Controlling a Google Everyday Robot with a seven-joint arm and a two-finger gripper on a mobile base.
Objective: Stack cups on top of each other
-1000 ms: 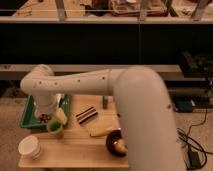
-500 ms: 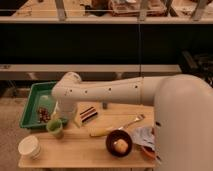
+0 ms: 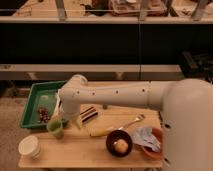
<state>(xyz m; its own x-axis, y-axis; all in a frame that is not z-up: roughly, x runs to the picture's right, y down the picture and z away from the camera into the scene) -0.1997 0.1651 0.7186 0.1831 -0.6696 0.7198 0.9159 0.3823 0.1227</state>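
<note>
The lime-green cup [image 3: 55, 128] stands upright on the wooden table [image 3: 80, 150], near its left edge. The cream-white ribbed cup [image 3: 30, 147] stands alone at the front left corner. A small pale greyish thing [image 3: 45, 99] that may be the grey cup lies in the green tray [image 3: 31, 107]. My white arm reaches in from the right and bends down at the tray's right edge. My gripper [image 3: 68, 120] hangs just right of the green cup, close to its rim. Whether it touches the cup does not show.
A dark brown bowl [image 3: 120, 144] holding a pale round thing and an orange-red bowl [image 3: 154, 145] with a bluish cloth sit front right. A banana [image 3: 102, 131], a spoon [image 3: 132, 121] and a striped dark packet [image 3: 89, 114] lie mid-table. Small dark bits lie in the tray.
My arm has swung from over the tray rightward and lower, and its end now sits beside the green cup. The cups have stayed where they were.
</note>
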